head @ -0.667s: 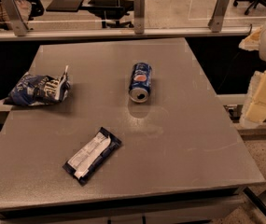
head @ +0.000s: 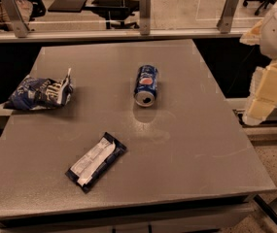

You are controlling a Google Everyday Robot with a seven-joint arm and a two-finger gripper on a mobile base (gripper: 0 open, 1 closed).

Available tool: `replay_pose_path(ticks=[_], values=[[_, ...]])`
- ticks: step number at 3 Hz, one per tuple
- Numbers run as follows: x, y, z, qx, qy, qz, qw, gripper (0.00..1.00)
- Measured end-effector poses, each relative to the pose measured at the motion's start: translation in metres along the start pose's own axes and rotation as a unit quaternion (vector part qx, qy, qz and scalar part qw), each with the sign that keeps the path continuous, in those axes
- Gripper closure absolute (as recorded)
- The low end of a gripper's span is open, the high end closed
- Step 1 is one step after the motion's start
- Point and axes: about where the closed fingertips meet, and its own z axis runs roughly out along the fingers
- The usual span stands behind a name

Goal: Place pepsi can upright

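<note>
Hand: pale cream blocky piece below the white arm shell, at the far right of the view, hanging off the right side of the worktop and above floor level, touching nothing. Whether it is apart or together cannot be told from this angle. Nothing is held in it. Nearest thing to the hand is the grey, flat, matte worktop, whose right edge passes just beside it. Next out, well apart from the hand and toward the worktop's middle: the small blue aluminium pepsi can, lying on its side, not upright. Its silver top rim faces the near edge, the round red-white-blue logo faces up, and the long axis runs roughly front to back. A faint reflection shows on the surface just in front of the can. Farther from the hand and nearer the front edge lies a flat dark wrapper with a white label, set diagonally, apart from the can. Farthest from the hand, at the opposite side of the worktop, is a crumpled blue-and-white chip bag, partly overhanging that edge. Behind the worktop stands a low glass barrier on grey metal posts.
</note>
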Motion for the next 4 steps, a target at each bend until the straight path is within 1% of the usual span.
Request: replay_pose_path(ticks=[1, 2, 3, 4], values=[[-0.041, -0.030, 0.016, 0.015, -0.044, -0.070, 0.9965, 0.00], [-0.067, -0.049, 0.033, 0.018, -0.084, -0.130, 0.9879, 0.00], [-0.101, -0.058, 0.053, 0.031, -0.119, -0.217, 0.9684, 0.00], [-0.130, -0.058, 0.074, 0.044, -0.121, -0.326, 0.9365, 0.00]])
